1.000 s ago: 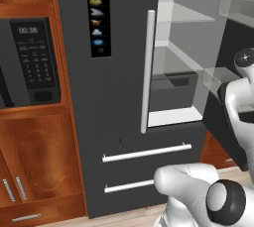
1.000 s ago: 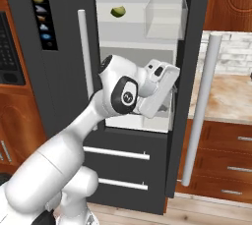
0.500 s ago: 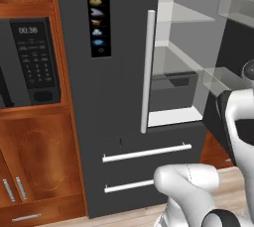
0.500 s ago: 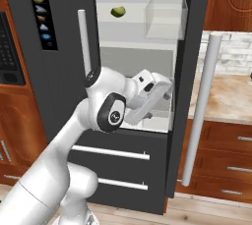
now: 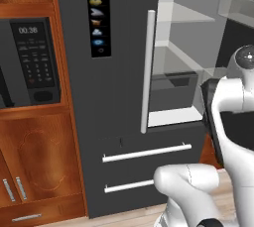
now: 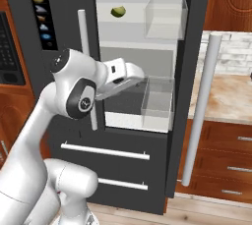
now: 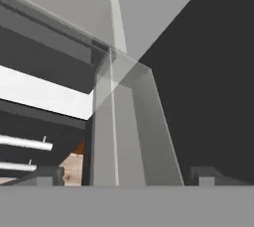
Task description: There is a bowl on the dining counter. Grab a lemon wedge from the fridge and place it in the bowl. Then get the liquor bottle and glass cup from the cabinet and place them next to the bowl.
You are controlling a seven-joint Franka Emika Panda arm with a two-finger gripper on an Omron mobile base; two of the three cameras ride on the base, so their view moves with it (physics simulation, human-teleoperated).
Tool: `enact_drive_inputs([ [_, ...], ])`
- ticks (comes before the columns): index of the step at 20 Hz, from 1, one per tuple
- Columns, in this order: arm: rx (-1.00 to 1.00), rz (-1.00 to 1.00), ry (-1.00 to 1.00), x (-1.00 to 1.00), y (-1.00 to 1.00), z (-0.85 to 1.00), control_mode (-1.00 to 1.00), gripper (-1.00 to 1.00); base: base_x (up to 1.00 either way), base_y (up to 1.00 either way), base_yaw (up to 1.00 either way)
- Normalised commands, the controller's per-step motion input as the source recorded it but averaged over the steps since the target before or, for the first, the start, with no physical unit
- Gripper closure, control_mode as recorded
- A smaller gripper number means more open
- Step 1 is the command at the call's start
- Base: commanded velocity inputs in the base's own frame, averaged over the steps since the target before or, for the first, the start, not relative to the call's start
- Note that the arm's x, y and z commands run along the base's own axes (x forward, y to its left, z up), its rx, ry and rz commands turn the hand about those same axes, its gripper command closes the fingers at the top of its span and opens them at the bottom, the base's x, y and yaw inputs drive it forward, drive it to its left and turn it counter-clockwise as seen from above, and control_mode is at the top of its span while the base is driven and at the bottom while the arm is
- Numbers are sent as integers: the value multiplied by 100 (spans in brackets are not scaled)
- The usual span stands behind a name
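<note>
The lemon wedge (image 6: pixel 118 11), a small yellow-green piece, lies on the upper shelf of the open fridge (image 6: pixel 138 37). My gripper (image 6: pixel 140 79) hangs lower, in front of the middle shelf, pointing right toward a clear bin (image 6: pixel 158 102) on the open door. In the hand view the two fingertips (image 7: pixel 47 176) stand far apart at the bottom with nothing between them, so the gripper (image 7: pixel 124 177) is open and faces that clear bin (image 7: pixel 129 122). The lemon wedge sits above and slightly left of the hand. The bowl, liquor bottle, glass cup and cabinet are out of view.
The fridge's right door (image 6: pixel 197 71) stands open with its long handle (image 6: pixel 199 116) toward me. The left door (image 5: pixel 124 72) is shut. Two drawer handles (image 6: pixel 104 151) run below. A microwave (image 5: pixel 30 57) sits at the left, a stone counter (image 6: pixel 229 98) at the right.
The hand has drawn back leftward from the door bin as the elbow swung left. The jaws have spread wider. The lemon wedge has not moved.
</note>
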Motion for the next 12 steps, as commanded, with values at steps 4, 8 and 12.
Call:
enact_drive_inputs([
  [4,6,-22,-42,10,100,17,-100,-100,0,0,0],
  [8,14,-14,-36,12,96,2,-100,-100,0,0,0],
  [12,22,-1,-14,3,24,0,-100,-100,0,0,0],
])
